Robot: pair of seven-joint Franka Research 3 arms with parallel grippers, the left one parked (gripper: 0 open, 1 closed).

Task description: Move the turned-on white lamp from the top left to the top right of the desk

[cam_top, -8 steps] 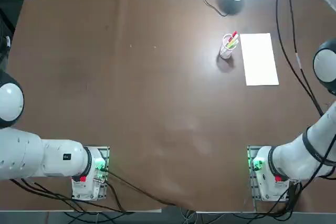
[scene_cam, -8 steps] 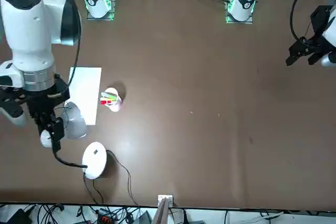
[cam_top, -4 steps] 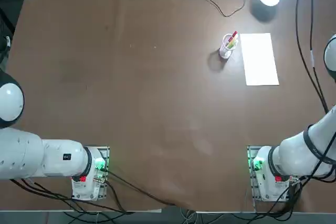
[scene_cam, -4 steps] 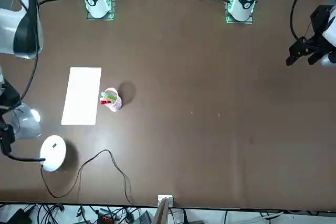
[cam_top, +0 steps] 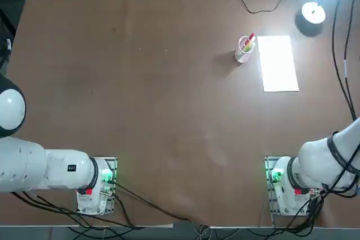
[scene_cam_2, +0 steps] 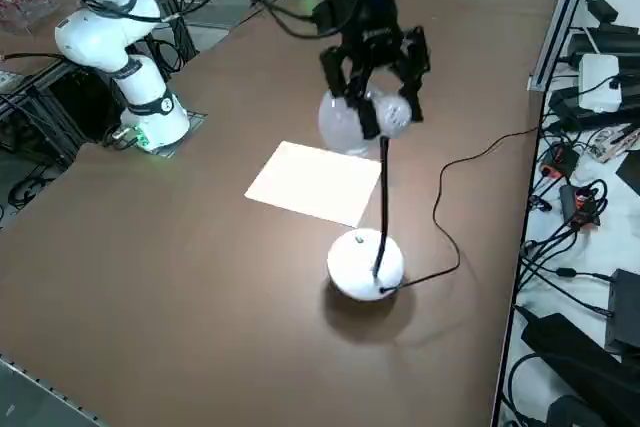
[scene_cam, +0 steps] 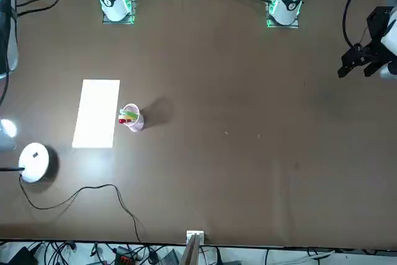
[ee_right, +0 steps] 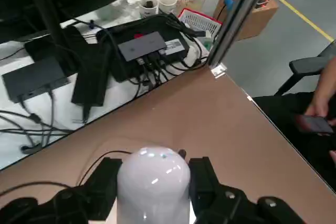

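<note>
A clear pen cup holding coloured markers stands just beside a white paper sheet. A person's hand holds a phone beyond the table.

One white lamp, lit, with one black cord — one clear pen cup holding a few coloured pens, number not discernible — one white paper sheet — the cup and sheet on one brown desk, the lamp held above it. One right gripper. One person's hand beyond the desk's corner.
</note>
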